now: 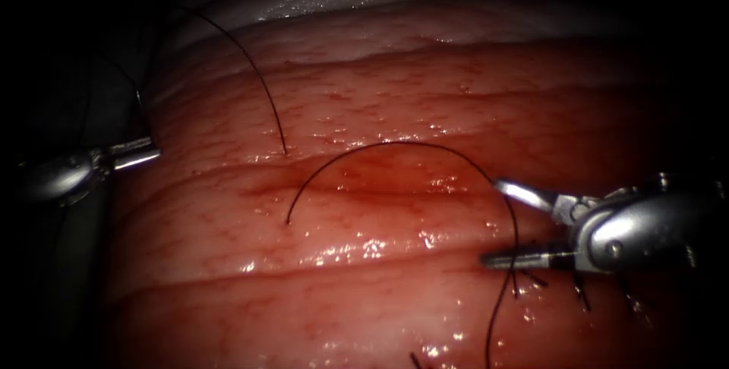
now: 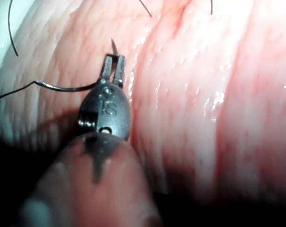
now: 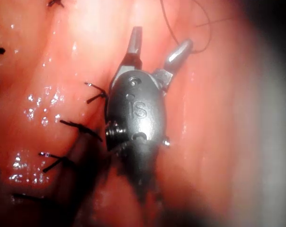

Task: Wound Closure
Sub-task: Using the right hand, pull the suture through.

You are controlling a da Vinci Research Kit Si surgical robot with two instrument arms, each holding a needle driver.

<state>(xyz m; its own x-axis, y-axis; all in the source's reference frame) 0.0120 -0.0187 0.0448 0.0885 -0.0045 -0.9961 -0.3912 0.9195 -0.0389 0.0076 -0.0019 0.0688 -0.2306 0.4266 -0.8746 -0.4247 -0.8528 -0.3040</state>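
Left tool clamped on needle off the tissue, right tool spread wide, holding nothing, thread arching between, cut thread ends beside it

Needle clear of the tissue, thread already through the cut.

The thin curved steel needle sits clamped near its tip in the left claw; dark thread arches over the glistening red pork tissue, entering either side of the shallow cut.
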